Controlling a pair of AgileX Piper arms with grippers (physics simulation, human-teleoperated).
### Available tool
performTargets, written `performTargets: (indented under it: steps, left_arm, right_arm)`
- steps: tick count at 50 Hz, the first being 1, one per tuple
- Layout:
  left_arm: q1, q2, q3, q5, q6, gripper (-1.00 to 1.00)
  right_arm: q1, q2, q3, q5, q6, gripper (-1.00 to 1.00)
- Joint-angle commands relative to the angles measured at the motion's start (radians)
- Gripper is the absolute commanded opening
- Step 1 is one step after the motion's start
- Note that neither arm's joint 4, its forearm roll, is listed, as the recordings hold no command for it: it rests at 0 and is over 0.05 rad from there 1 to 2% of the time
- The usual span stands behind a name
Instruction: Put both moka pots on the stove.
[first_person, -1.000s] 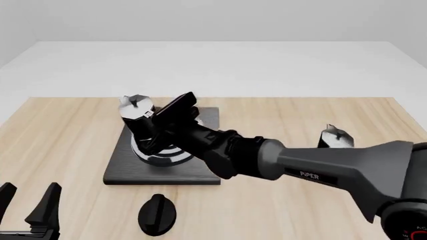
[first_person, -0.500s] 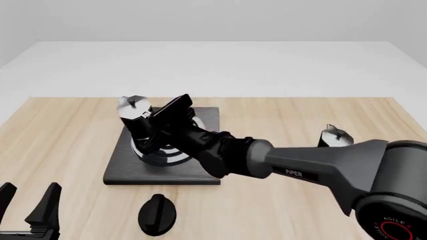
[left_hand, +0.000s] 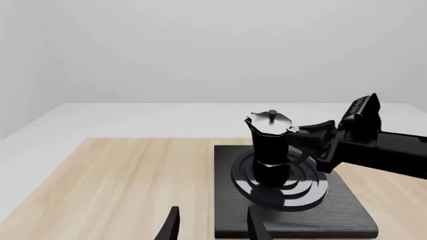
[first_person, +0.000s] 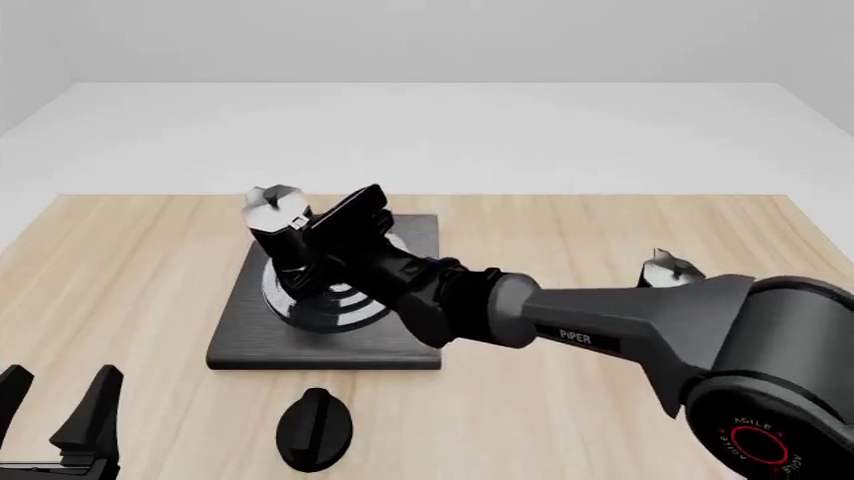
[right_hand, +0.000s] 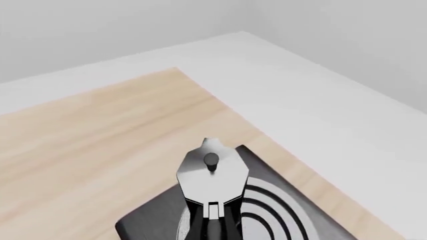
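Since a second ago the right arm has swung a little left and the pot (first_person: 276, 222) it grips by the handle has shifted slightly over the burner rings of the stove (first_person: 230, 338), the biggest flat thing on the table (first_person: 134, 260); the left wrist view shows its base on the rings. The right gripper (left_hand: 313, 136) appears pinched on that handle, though its fingertips are hidden, so this is a judgement. The second pot (first_person: 670, 270) stands well apart at the table's right, half hidden behind the arm. The left gripper (first_person: 60, 415) waits low with jaws spread, holding nothing. Both pots look rigid and probably fairly heavy for their size, with slick faceted sides, so the side handle seems the safest hold
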Motion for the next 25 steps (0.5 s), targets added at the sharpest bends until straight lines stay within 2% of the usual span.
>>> performTargets:
  steps: [1,25]
  left_arm:
    - [0.0,0.0,0.0,0.0,0.0,1.0]
    - [0.0,0.0,0.0,0.0,0.0,1.0]
  right_arm:
    - [-0.016,-0.003,-0.042,-0.011,-0.004,-1.0]
    - [-0.046,0.071,-0.043,-0.027,0.034,-1.0]
